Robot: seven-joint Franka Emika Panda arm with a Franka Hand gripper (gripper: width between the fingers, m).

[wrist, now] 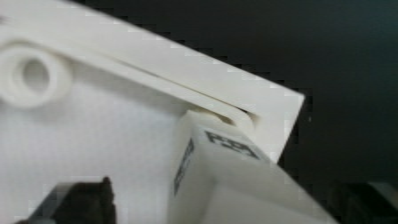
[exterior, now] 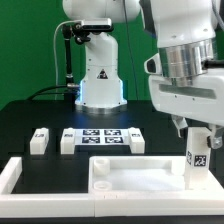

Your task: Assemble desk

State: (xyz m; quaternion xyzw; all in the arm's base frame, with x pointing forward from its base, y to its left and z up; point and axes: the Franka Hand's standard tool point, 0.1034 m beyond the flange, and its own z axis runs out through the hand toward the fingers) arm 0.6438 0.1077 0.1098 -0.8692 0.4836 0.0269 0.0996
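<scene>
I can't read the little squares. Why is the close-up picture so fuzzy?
Wrist view: the camera sits very close, so the leg and its tag look soft, and the desk top is washed-out white. Exterior view: sharper, with blue glow at the robot base.

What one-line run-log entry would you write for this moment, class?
gripper: opening around leg | leg: upright, at corner of desk top, exterior view's right | loose legs: three, by marker board
</scene>
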